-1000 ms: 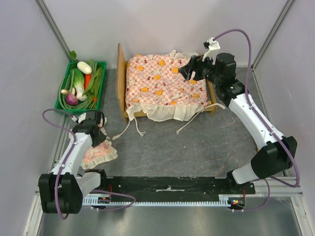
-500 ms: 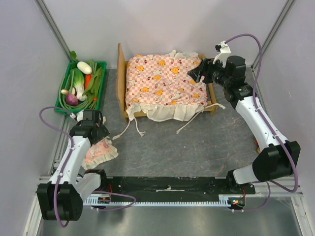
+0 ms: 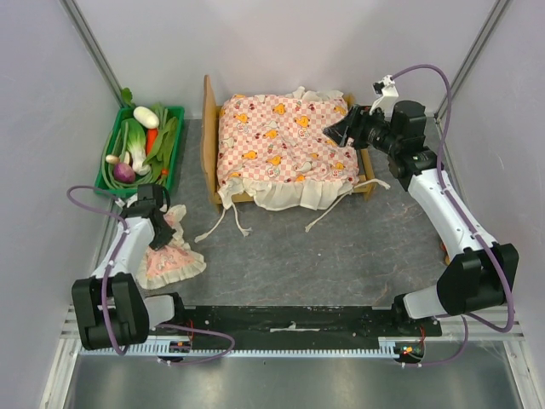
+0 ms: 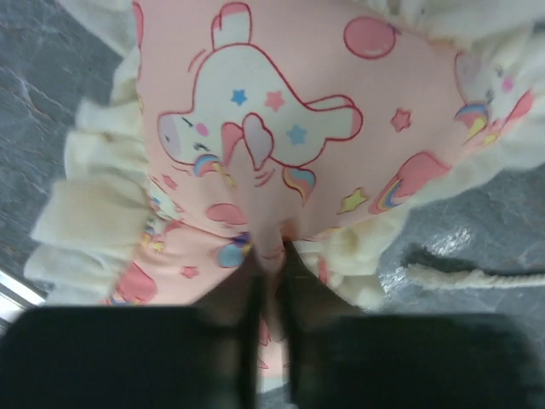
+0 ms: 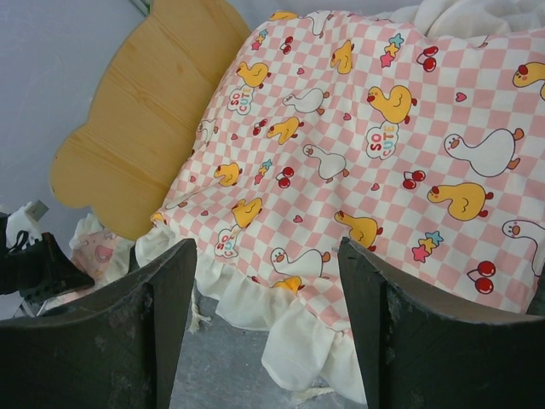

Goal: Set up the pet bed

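The pet bed (image 3: 208, 128) stands at the back, its light-wood headboard (image 5: 145, 111) to the left. A pink-checked frilled mattress (image 3: 281, 141) with duck prints (image 5: 383, 128) lies on it. My right gripper (image 3: 338, 132) hovers open over the bed's foot end, and between its fingers (image 5: 266, 256) the mattress frill and the grey table show, farther off. A small pink frilled pillow (image 3: 174, 260) lies on the table at the front left. My left gripper (image 3: 162, 230) is shut on a fold of the pillow (image 4: 272, 111), the fabric pinched between its fingertips (image 4: 268, 251).
A green crate of vegetables (image 3: 140, 149) sits at the back left beside the headboard. White tie cords (image 3: 223, 223) trail from the mattress onto the grey table in front of the bed, and one cord (image 4: 477, 277) lies close to the pillow.
My left gripper closed on the pillow. The right gripper drew back from the mattress toward the right and now holds still.
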